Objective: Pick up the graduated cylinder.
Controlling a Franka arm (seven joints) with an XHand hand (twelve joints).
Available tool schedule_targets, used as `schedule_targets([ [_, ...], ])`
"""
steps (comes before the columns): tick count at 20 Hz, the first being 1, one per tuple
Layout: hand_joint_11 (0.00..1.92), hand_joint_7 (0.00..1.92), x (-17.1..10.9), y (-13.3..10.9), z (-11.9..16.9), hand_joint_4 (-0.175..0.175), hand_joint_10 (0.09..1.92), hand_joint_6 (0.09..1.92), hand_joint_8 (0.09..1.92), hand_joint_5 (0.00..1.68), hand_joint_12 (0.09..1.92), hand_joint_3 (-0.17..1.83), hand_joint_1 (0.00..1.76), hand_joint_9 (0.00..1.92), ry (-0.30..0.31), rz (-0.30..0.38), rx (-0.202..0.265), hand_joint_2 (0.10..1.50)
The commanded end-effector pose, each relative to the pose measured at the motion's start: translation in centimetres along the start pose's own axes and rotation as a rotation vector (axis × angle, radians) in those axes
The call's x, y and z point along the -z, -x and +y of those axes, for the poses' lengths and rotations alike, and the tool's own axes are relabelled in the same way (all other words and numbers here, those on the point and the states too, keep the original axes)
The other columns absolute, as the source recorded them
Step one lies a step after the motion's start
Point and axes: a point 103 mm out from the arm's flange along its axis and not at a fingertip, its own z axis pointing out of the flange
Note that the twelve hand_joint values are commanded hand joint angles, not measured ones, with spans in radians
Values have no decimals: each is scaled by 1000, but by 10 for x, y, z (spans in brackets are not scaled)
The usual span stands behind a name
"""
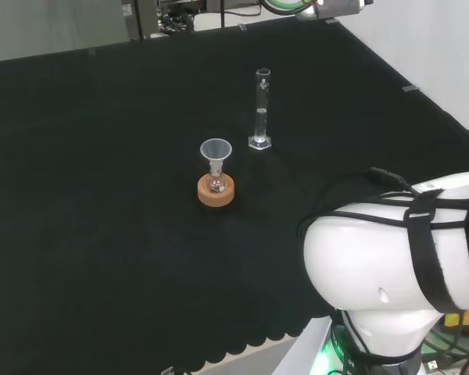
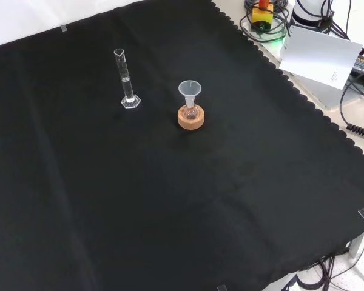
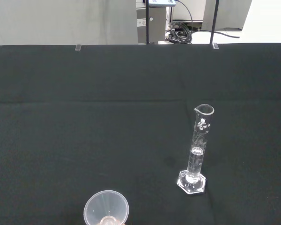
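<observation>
A clear glass graduated cylinder [image 1: 261,109] stands upright on the black cloth, on a six-sided foot, with a little clear liquid low in its tube. The front view has the cylinder [image 2: 127,82] at upper left of centre. The wrist view looks at the cylinder [image 3: 197,152] from some way off, standing free with nothing touching it. A small flask with a clear plastic funnel [image 1: 216,153] in its neck sits on a cork ring [image 1: 216,191], nearer the arm's base than the cylinder.
The arm's white link [image 1: 399,258] bulks at the head view's lower right. The funnel [image 2: 190,92] on its cork ring [image 2: 190,117] stands right of the cylinder in the front view. Cables and a white sheet [image 2: 321,56] lie off the cloth's scalloped edge.
</observation>
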Motion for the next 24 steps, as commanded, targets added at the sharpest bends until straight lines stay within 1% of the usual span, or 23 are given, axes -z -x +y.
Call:
schedule_targets([
  [1,164,87,0,1,1,-15,224,87,469,239,1390,80,113,460,9,-9,-2,1225],
  [2,183,90,0,1,1,-11,315,87,496,264,1365,106,55,438,10,-9,-3,1270],
  [4,195,89,1,1,2,-9,469,87,526,285,1350,129,11,383,12,-8,-5,1301],
  [6,199,87,1,1,2,-8,535,87,536,291,1344,136,1,358,11,-7,-7,1307],
  [12,200,86,-10,6,12,-8,561,87,540,293,1344,139,0,347,-8,-13,-31,1309],
  [15,200,86,-19,15,17,-8,564,87,540,293,1345,139,0,346,-14,-6,-60,1309],
  [19,202,87,-37,31,27,-8,568,87,541,294,1346,140,0,345,-23,4,-93,1309],
  [20,202,88,-42,35,31,-9,569,87,541,294,1347,140,0,345,-29,6,-96,1309],
  [22,202,91,-52,45,41,-9,571,87,543,294,1347,140,0,344,-17,10,-98,1309],
  [24,202,98,-64,55,54,-10,575,87,546,296,1348,140,0,345,-6,13,-88,1308],
])
